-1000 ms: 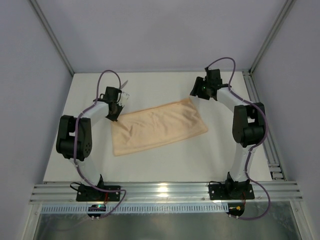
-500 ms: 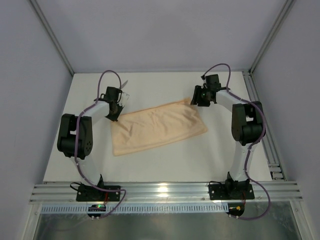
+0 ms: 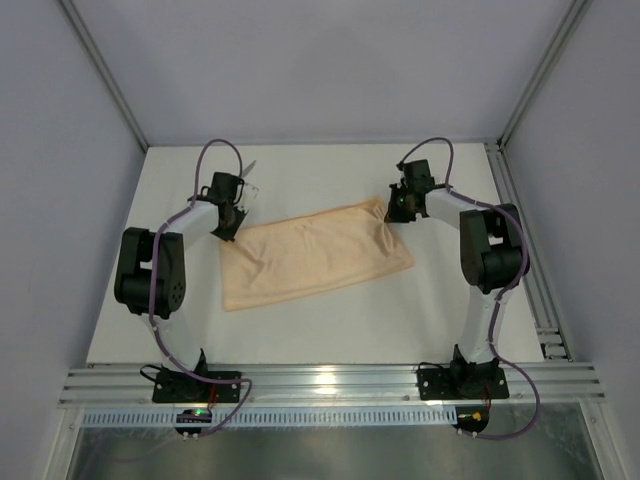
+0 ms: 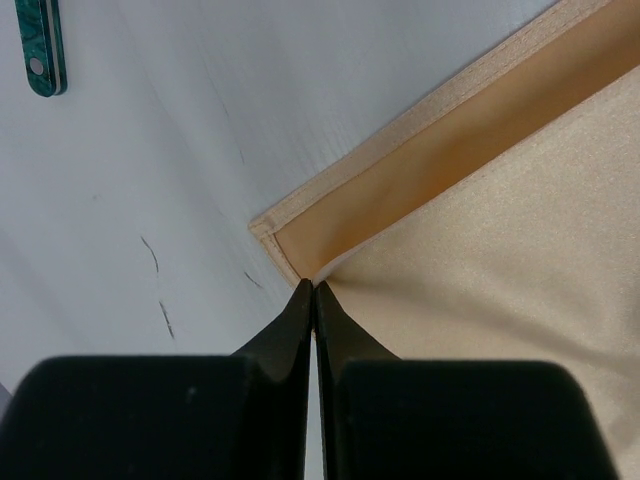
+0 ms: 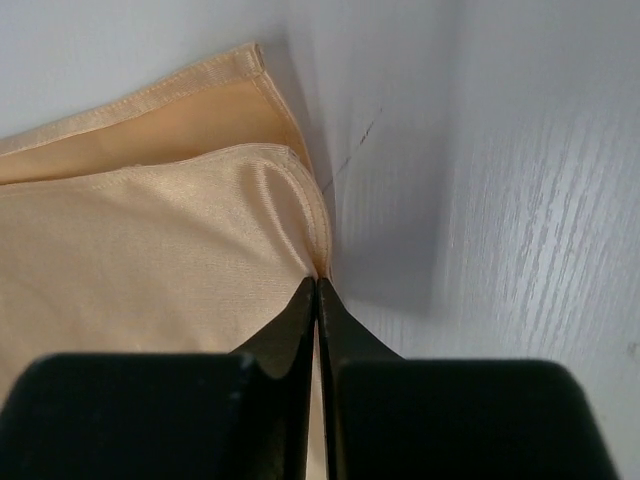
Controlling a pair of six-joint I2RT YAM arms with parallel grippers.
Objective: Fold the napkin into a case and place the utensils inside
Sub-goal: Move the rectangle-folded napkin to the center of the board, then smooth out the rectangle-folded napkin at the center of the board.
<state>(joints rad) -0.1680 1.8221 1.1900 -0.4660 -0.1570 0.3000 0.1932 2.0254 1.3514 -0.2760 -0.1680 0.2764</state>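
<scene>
Right gripper point(image 5: 316, 285): jaws pressed together, tips nipping the hem of the napkin point(image 5: 150, 270) at the top layer's far right corner. The cloth puckers up into the tips.

Left gripper point(image 4: 314, 290): also closed with no gap, tips at the far left corner where a crease in the top layer runs in. It reads as a pinch, but the actual bite is hidden behind the fingers point(image 4: 280, 335).

The napkin is folded double. In both wrist views the lower layer's hemmed edge peeks out past the upper one. From the top view it is a long peach strip lying slantwise mid-table point(image 3: 300, 330), between the arms.

One utensil handle point(image 4: 40, 45), dark green, lies on bare table apart from the cloth. The frame's top edge cuts it off, so I can't tell knife from fork. From above, the left arm point(image 3: 150, 270) mostly covers that spot.
</scene>
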